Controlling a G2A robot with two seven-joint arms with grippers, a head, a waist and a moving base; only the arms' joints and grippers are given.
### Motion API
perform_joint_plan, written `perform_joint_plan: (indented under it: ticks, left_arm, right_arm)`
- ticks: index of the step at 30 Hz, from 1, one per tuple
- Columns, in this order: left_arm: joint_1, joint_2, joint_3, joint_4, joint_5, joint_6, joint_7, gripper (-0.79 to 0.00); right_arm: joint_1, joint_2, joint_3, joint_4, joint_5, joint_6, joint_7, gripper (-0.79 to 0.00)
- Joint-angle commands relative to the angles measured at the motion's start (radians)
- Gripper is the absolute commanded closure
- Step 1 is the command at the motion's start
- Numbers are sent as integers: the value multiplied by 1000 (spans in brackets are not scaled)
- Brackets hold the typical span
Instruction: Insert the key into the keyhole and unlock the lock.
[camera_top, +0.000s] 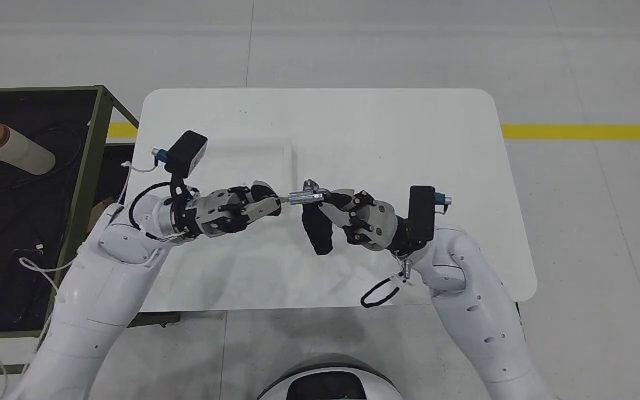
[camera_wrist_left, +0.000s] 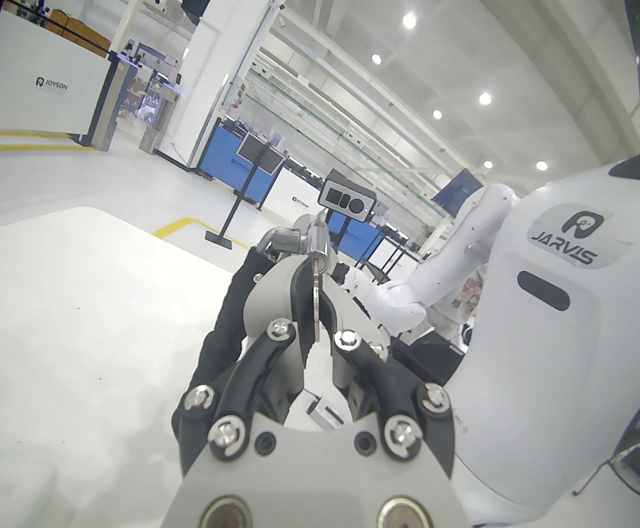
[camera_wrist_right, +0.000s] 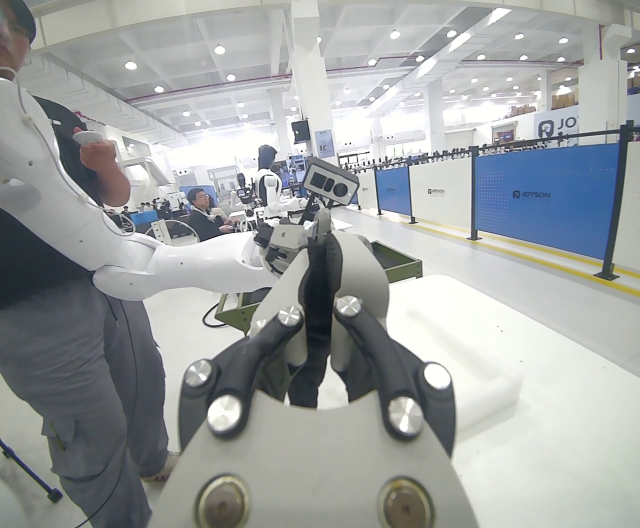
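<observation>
Above the middle of the white table (camera_top: 400, 130), my two grippers face each other. The left gripper (camera_top: 270, 204) (camera_wrist_left: 312, 272) is shut on a flat silver key (camera_wrist_left: 316, 305), whose tip sits in the keyhole of a silver padlock (camera_top: 310, 195) (camera_wrist_left: 307, 240). My right gripper (camera_top: 328, 204) (camera_wrist_right: 325, 245) is shut on the lock from the other side. A black strap-like part (camera_wrist_right: 316, 320) (camera_top: 318, 238) runs between its fingers and hangs below. The lock's shackle (camera_wrist_left: 275, 239) sticks out to one side. In the right wrist view the lock body is mostly hidden behind the fingers.
A low white foam pad (camera_top: 240, 160) (camera_wrist_right: 480, 390) lies on the table behind the grippers. A dark green cart (camera_top: 85, 150) stands against the table's left edge. Bare table surface stretches to the far right.
</observation>
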Motion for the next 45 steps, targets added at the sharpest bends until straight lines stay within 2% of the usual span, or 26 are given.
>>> perform_joint_plan:
  ticks: [1, 10, 21, 23, 31, 34, 38, 45]
  left_arm:
    - [23, -7, -30, -55, 203, 0, 63, 0]
    - [75, -37, -91, -118, 689, 0, 324, 0]
    - [121, -71, -126, -175, 1263, 24, 773, 0]
    - [137, -77, -120, -172, 1377, 42, 893, 0]
    - [137, -77, -120, -172, 1377, 42, 893, 0]
    - [135, -74, -130, -260, 1591, 119, 848, 0]
    - [152, -72, -104, -294, 1824, 216, 915, 0]
    - [149, -65, -36, -282, 2147, 385, 1107, 0]
  right_arm:
    - [-15, 2, 4, -17, 14, 26, 26, 0]
    - [-8, 5, 0, -7, 66, 55, 97, 0]
    - [12, 7, -2, 18, 126, 72, 131, 0]
    - [14, 8, -1, 18, 130, 72, 133, 0]
    - [1, 8, 1, 6, 132, 96, 133, 0]
    - [-18, 11, 12, -18, 124, 124, 145, 0]
    - [-39, 17, 25, -33, 131, 143, 169, 0]
    - [-96, 30, 74, -65, 146, 151, 168, 0]
